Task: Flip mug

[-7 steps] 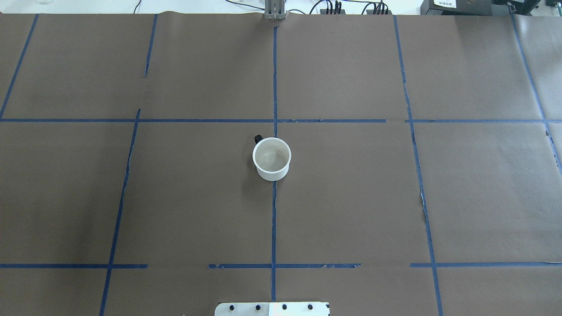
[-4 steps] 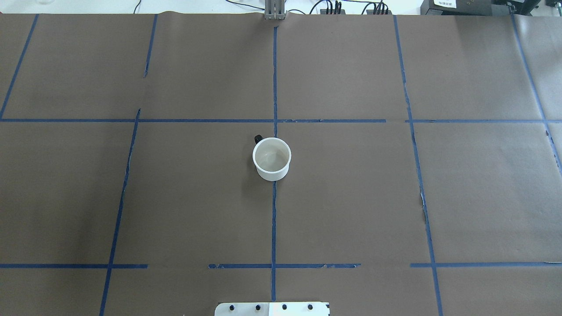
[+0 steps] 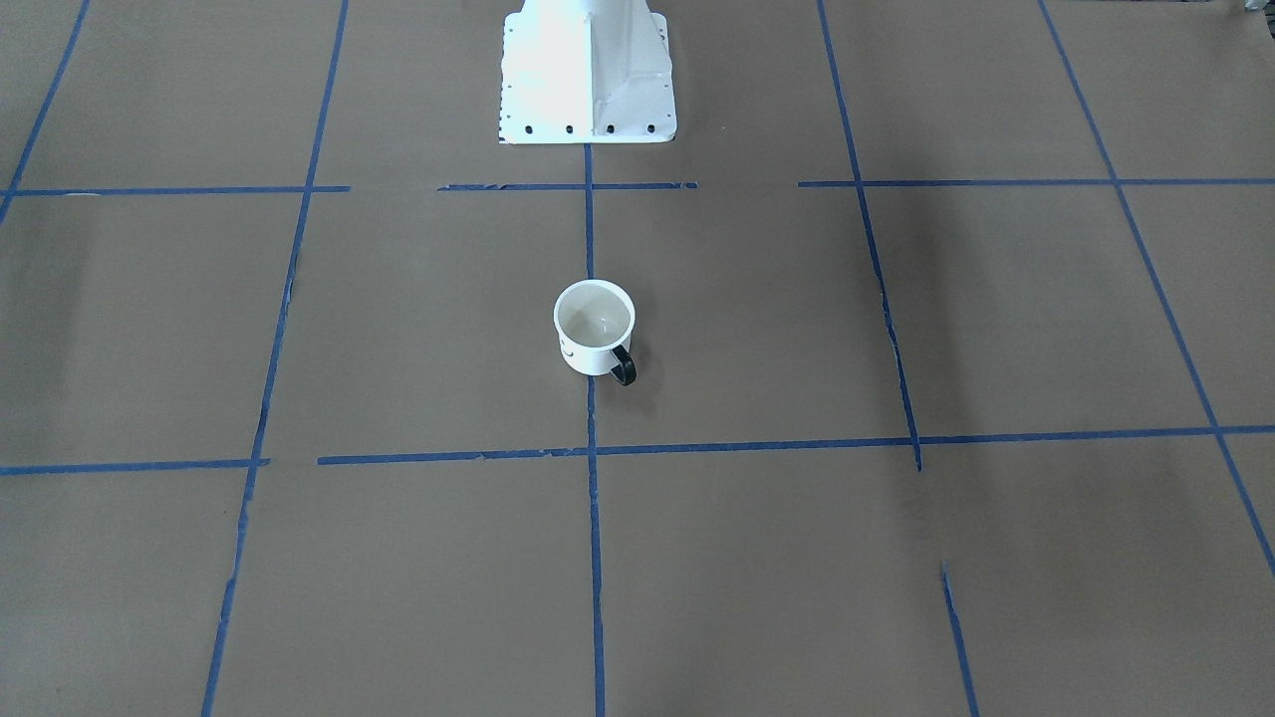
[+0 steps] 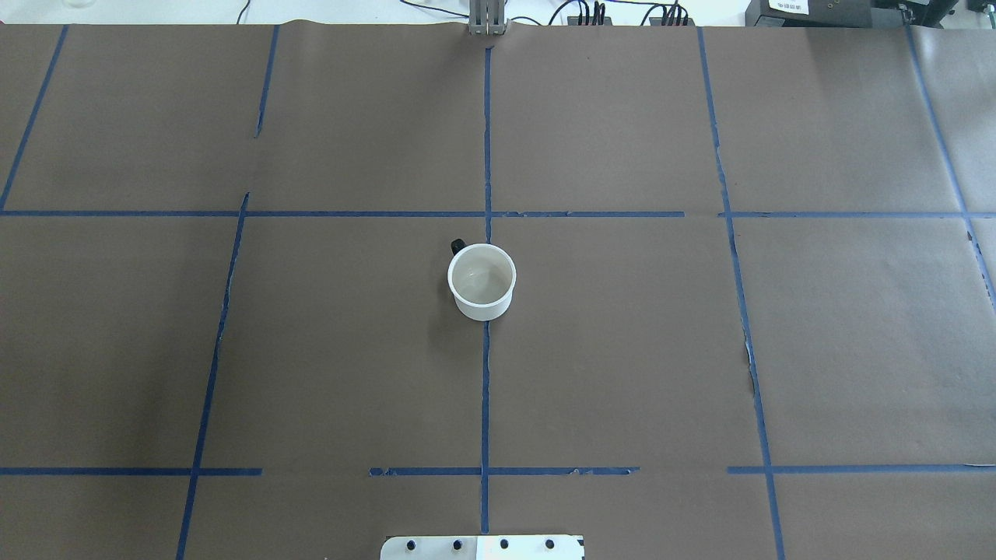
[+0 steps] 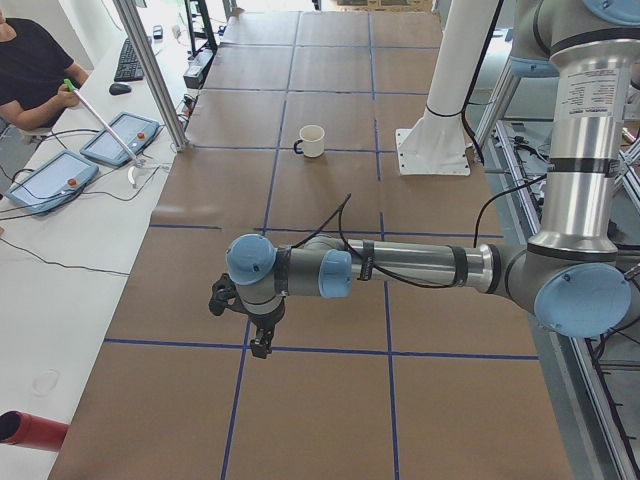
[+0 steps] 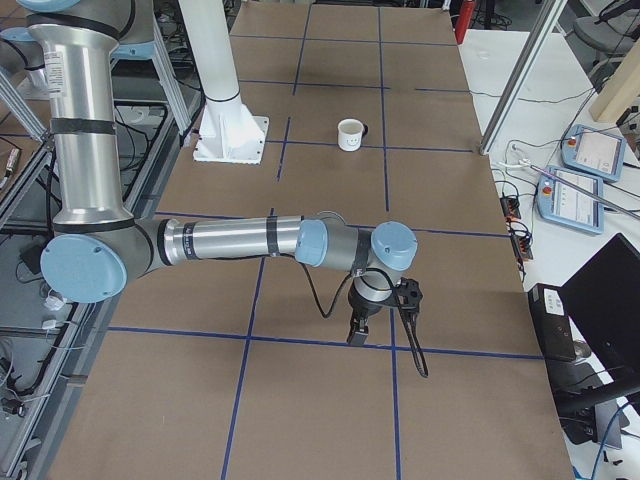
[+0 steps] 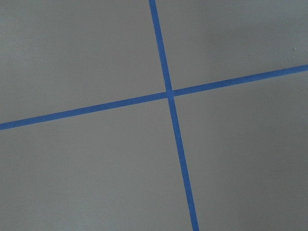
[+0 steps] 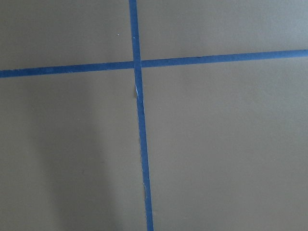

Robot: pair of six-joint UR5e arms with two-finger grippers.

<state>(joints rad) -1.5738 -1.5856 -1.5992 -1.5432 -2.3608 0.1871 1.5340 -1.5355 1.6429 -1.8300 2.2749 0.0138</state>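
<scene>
- Table (image 4: 622,350): covered in brown paper and gridded with blue tape lines (image 4: 485,389).
- Left arm (image 5: 420,265): stretched low over the table end on the robot's left, far from the centre and outside the overhead view.
- Left jaws: pointing down above a tape crossing. Seen only in the left side view, so can't tell whether released or clenched. The left wrist view shows only paper and crossed tape.
- Right arm (image 6: 230,240): same pose, mirrored at the opposite table end, well apart from the task thing.
- Right jaws: pointing down near a tape crossing. Seen only in the right side view, so can't tell their state. The right wrist view shows only paper and tape.
- White robot base (image 3: 588,70): at the table's near edge on the centre tape line.
- Mug (image 4: 482,281): upright with its mouth up, mid-table on the centre tape line, just robot-side of a cross line. Nothing touches it and the pale inside is visible.
- Handle (image 3: 624,368): black, pointing away from the robot and toward its left.
</scene>
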